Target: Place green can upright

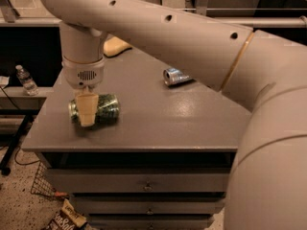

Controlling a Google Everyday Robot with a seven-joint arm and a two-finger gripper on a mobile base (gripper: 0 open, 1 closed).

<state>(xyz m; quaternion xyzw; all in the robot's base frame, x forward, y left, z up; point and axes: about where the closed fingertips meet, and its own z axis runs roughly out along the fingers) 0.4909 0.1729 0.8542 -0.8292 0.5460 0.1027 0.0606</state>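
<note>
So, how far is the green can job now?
Done: the approach; the cream gripper sits over the mottled green aluminium can at the grey table's front left. In hand: the grasp, seemingly. Left: the can lies on its side, so lifting and standing it upright.

A: What carries everything?

B: A grey table (158, 121), flat on top, with drawers under its front edge.

A: What lies on it?

B: Three things. Near the front left corner a green can (106, 108) lies on its side, its length running across the table. Further back, toward the middle, a silver can (175, 75) also lies on its side, well apart from the green one. At the back edge sits a tan thing (115, 46), partly hidden by the arm; I cannot tell what it is.

A: And the gripper?

B: The gripper (88, 114) hangs straight down at the green can's left half, low over the tabletop.
</note>
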